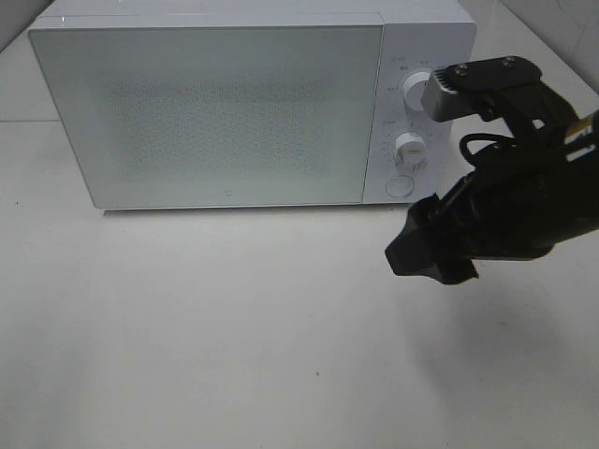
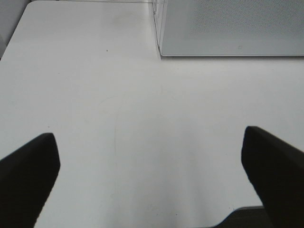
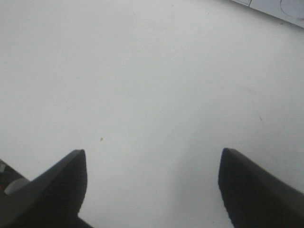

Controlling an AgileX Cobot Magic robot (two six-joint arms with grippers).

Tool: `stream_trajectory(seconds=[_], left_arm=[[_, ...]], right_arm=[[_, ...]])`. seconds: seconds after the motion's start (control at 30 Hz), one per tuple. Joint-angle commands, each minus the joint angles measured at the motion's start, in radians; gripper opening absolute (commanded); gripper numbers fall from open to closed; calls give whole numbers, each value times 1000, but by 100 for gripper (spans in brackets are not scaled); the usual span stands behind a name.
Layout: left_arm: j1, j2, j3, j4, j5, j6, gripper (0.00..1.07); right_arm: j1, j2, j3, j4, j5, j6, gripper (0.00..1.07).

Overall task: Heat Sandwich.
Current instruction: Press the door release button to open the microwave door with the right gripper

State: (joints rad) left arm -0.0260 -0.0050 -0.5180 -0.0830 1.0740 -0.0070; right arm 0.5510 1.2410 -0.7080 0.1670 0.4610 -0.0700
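As the microwave (image 1: 206,112) sits closed in the upper frame, left gripper (image 2: 149,134) and right gripper (image 3: 152,153) gape empty and the sandwich is unseen, so progress cannot be judged.

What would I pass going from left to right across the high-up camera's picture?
Microwave door → white knobs → black right arm, which comes in from the right edge.
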Motion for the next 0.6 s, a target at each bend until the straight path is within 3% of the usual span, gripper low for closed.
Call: stream_trajectory(seconds=[0.03,0.6], left_arm=[[4,-15,1,-8,-4,-3,99],[4,-15,1,-8,-4,-3,99]], right_arm=[[-4,-90,-6,-62,139,12,75],[-4,-376,-5,-90,447,13,75]])
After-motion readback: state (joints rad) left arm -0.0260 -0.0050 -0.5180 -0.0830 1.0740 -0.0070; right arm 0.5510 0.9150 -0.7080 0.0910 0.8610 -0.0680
